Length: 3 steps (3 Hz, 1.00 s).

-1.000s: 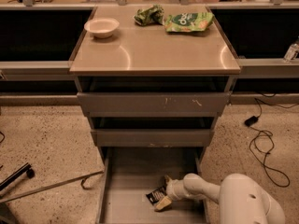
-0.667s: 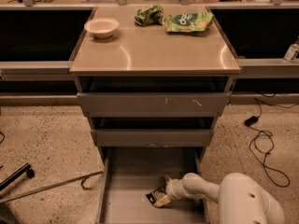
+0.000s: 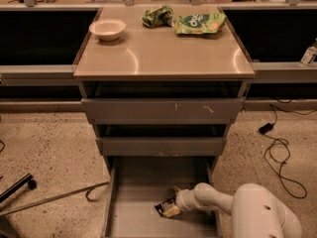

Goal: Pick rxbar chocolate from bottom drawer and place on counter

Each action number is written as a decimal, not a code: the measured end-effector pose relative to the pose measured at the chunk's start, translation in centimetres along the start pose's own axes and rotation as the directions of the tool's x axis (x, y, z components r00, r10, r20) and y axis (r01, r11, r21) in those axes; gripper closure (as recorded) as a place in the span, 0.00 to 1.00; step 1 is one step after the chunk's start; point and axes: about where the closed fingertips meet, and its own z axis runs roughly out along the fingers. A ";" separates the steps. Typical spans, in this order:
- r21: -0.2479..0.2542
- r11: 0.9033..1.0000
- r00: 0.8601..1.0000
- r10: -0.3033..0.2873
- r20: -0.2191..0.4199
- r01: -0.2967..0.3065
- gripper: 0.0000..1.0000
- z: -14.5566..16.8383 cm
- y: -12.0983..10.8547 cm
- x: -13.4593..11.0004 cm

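The bottom drawer (image 3: 134, 218) is pulled open, with its flat grey floor showing. The rxbar chocolate (image 3: 162, 207), a small black-wrapped bar, lies tilted near the middle of the drawer floor. My gripper (image 3: 171, 209) reaches in from the lower right on a white arm (image 3: 218, 200) and sits right at the bar's right end, touching it. The counter (image 3: 163, 56) is the shiny beige top of the cabinet, well above the gripper.
On the counter stand a white bowl (image 3: 107, 29) at the back left and two green snack bags (image 3: 199, 23) at the back. Two shallower drawers (image 3: 161, 110) hang slightly open above. A metal rod (image 3: 54, 198) and a black cable (image 3: 280, 152) lie on the floor.
My gripper's fingers have closed most of the way. The gripper stays at the bar in the bottom drawer, and the bar seems shifted very slightly upward.
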 end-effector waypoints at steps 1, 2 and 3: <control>0.000 1.000 1.000 0.000 0.000 0.000 0.89 -0.7 0.1 -0.6; 0.000 1.000 1.000 0.000 0.000 0.000 1.00 -1.0 0.1 -0.9; 0.000 1.000 1.000 0.000 0.000 0.000 1.00 -1.0 0.1 -0.9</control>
